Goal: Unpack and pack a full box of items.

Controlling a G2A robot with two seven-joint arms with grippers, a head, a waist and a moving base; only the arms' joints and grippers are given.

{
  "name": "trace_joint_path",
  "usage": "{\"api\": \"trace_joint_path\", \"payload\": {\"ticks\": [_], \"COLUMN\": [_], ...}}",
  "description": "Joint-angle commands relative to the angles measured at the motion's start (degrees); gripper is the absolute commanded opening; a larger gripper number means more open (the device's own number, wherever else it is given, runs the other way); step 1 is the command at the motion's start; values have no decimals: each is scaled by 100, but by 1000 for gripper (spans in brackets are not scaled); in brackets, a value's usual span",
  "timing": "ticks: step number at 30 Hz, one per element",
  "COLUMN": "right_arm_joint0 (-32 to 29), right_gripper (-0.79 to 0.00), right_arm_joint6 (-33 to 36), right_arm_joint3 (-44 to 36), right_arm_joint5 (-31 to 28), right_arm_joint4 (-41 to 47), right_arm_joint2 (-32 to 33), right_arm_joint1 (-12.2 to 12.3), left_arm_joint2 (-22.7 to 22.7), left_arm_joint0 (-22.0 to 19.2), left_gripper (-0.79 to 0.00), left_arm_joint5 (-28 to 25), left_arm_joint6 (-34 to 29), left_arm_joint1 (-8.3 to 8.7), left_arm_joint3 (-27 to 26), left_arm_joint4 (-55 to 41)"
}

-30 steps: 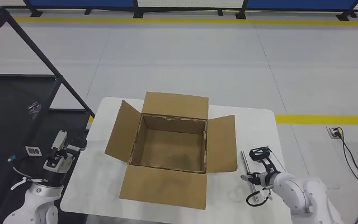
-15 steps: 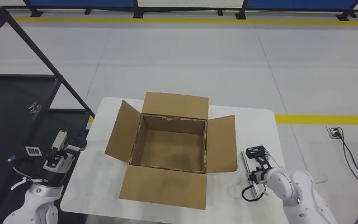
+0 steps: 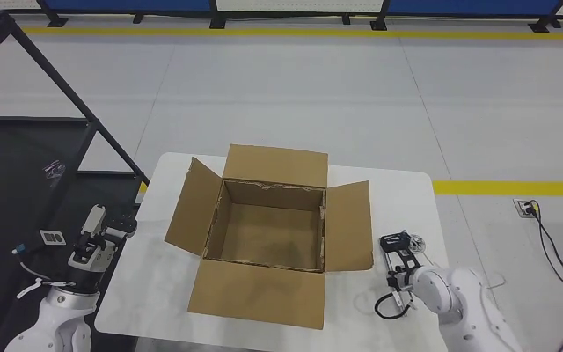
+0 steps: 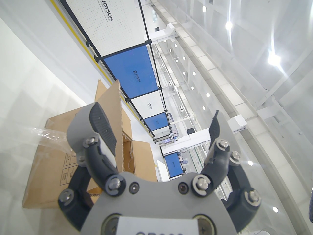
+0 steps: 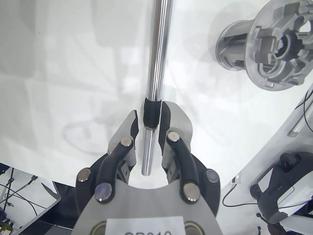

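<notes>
Box (image 3: 259, 295) is brown, table (image 3: 387, 185) white — rod (image 5: 160, 50) chrome (black band (image 5: 151, 113), perhaps ribbed), hub (image 5: 269, 47) grey.

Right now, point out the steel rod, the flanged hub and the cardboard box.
steel rod (image 5: 158, 50), right wrist view, mid-shaft.
flanged hub (image 5: 259, 62), right wrist view, flange face.
cardboard box (image 3: 259, 295), top view, near flap.

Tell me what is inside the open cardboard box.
Inside the cardboard box, the top view shows bare brown floor and inner walls, with no items on them. The strip of floor just behind the nearest wall is hidden from the camera.
</notes>
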Motion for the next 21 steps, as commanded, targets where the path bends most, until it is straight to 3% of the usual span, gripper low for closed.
{"api": "trace_joint_path", "payload": {"ticks": [1, 15, 21], "right_arm_joint0": [47, 390, 443], "right_gripper": [-560, -619, -690], "right_arm_joint6": [33, 269, 305], "right_arm_joint3": [27, 406, 495], "right_arm_joint5": [25, 207, 204], "right_arm_joint4": [-34, -201, -203], "right_arm_joint2": [-46, -351, -417], "right_arm_joint1": [-3, -40, -48], "left_arm_joint2": [0, 0, 0], "left_arm_joint0": [0, 0, 0], "left_gripper": [0, 0, 0], "left_arm_joint5": [0, 0, 0], "left_arm_joint6": [0, 0, 0], "left_arm_joint1": [0, 0, 0], "left_arm_joint3": [0, 0, 0], "left_arm_joint4": [0, 0, 0]}}
